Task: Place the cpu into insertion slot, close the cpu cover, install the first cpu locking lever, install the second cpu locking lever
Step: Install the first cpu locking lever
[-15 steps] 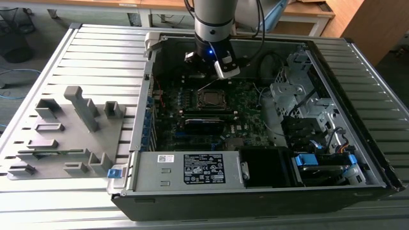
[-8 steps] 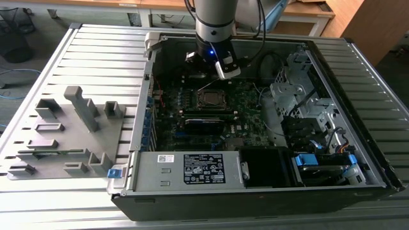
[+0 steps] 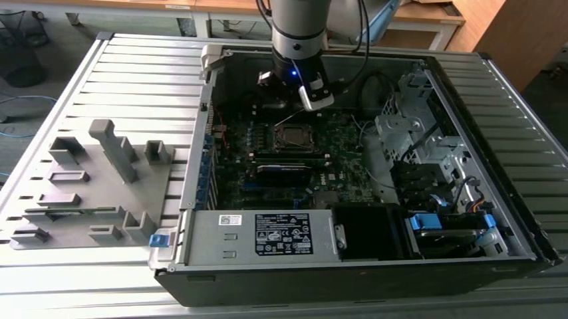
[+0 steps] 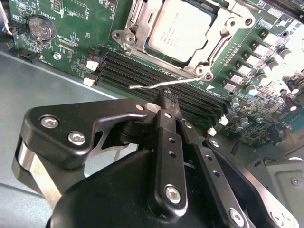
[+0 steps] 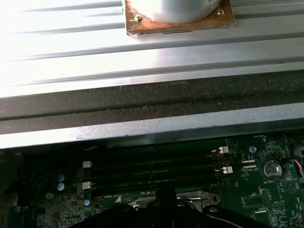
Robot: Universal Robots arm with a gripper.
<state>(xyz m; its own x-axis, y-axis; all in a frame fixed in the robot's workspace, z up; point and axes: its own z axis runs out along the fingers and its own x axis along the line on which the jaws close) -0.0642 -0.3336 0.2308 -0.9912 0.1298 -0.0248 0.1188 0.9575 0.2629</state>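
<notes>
While the arm (image 3: 300, 33) hung over the open computer case (image 3: 355, 279) on the slatted counter (image 3: 133, 73), the claw (image 4: 167, 99) sat low above the motherboard (image 4: 61, 28), just beside the socket area.

Claw state, second wrist view: both fingers (image 4: 164, 123) pressed together, no gap visible between the tips. The tips lay right at a thin silver locking lever (image 4: 152, 85) — touching it or only just under it, I could not tell (nothing was seen clamped between the fingers).

Task things:
- The cpu (image 4: 178, 28) lay flat in the socket, its dull metal top facing up.
- The cpu cover (image 4: 216, 46) lay down around it — the silver frame bordered the chip on the sides that showed, with the chip in its window.
- The insertion slot (image 3: 291, 137) sat near the middle of the board in the exterior view, just in front of the claw.
- The lever ran along the near edge of the cover, its hooked end out over the long black memory slots (image 4: 142, 71).

Other notes: a coin battery (image 4: 40, 28) sat on the board well away from the socket. A grey fixture tray (image 3: 89, 179) rested on the counter at the exterior view's left, apart from the case.
</notes>
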